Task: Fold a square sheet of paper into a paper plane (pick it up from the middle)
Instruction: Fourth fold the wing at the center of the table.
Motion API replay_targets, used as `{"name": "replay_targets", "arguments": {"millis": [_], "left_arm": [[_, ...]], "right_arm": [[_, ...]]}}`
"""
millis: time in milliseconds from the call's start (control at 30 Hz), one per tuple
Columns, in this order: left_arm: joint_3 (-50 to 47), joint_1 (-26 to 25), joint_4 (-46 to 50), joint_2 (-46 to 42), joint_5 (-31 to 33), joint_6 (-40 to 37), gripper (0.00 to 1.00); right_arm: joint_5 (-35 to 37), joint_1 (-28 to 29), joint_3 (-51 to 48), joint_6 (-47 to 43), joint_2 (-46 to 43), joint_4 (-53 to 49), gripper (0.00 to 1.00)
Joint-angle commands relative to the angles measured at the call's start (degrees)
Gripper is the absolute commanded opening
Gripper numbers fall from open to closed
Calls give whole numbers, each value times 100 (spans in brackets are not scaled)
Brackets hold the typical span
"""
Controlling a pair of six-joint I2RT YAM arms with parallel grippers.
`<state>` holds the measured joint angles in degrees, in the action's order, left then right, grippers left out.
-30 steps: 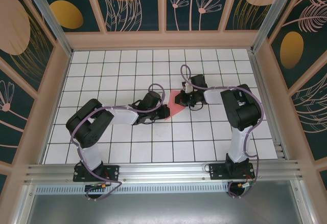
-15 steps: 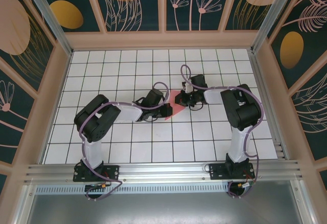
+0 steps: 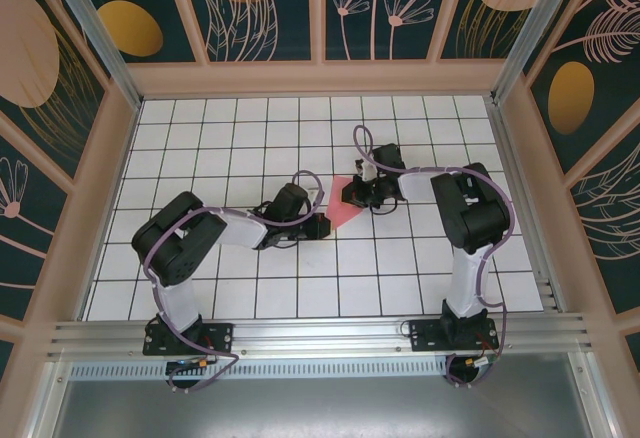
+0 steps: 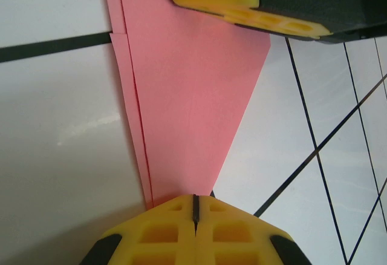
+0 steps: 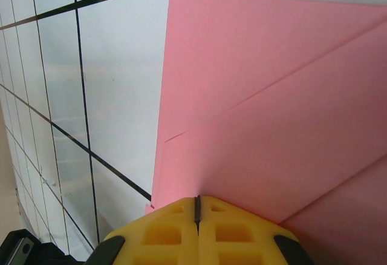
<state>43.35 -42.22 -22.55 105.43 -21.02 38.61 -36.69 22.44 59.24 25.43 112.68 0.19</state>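
Paper (image 3: 346,216), already folded to a point, lies between closed left hand (image 3: 318,226) at its tip and closed right hand (image 3: 354,196) on its wide end; wing folds probably remain.

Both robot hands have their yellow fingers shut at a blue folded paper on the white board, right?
Not quite: the folded paper is pink-red, not blue, as the left wrist view shows. The rest holds: the left gripper and the right gripper are shut at it, on the white board.
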Motion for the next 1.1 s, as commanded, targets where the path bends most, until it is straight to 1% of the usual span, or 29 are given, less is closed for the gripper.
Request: {"name": "replay_targets", "arguments": {"millis": [0, 200, 333, 467, 533, 567, 667, 733, 833, 900, 967, 1000, 1033, 1067], "left_arm": [[-332, -70, 1173, -26, -164, -292, 0], [-340, -76, 1615, -153, -72, -546, 0], [-109, -74, 2036, -262, 159, -771, 0], [182, -71, 2011, -594, 384, -701, 0], [329, -69, 1865, -909, 641, -583, 1], [389, -69, 1779, -1000, 738, -517, 3], [440, -76, 1370, -1270, 1044, -163, 15], [439, -64, 1154, -1354, 1287, 131, 24], [504, -58, 1010, -1366, 1575, 350, 36], [517, -43, 924, -1376, 1744, 490, 40], [537, -34, 912, -1367, 1934, 557, 45], [541, -32, 915, -1367, 2057, 569, 47], [553, -32, 913, -1367, 2153, 581, 50], [548, -24, 909, -1367, 2274, 595, 55]], "right_arm": [[680, -46, -88, -166, 439, -553, 4], [696, -46, -80, -141, 445, -564, 4], [715, -47, -71, -144, 409, -590, 4], [661, -34, -45, -111, 333, -600, 4], [565, -29, 5, -54, 240, -583, 4], [490, -28, 35, -18, 178, -551, 4], [284, -28, 139, 177, -114, -415, 6], [342, -29, 166, 371, -417, -246, 8], [778, -24, 74, 753, -954, 10, 18], [1217, -49, -126, 1024, -1324, 115, 29], [1534, -84, -326, 1238, -1585, 145, 38], [1650, -118, -442, 1367, -1665, 140, 42], [1654, -151, -532, 1455, -1729, 170, 44], [1628, -170, -648, 1539, -1758, 214, 46]]}}
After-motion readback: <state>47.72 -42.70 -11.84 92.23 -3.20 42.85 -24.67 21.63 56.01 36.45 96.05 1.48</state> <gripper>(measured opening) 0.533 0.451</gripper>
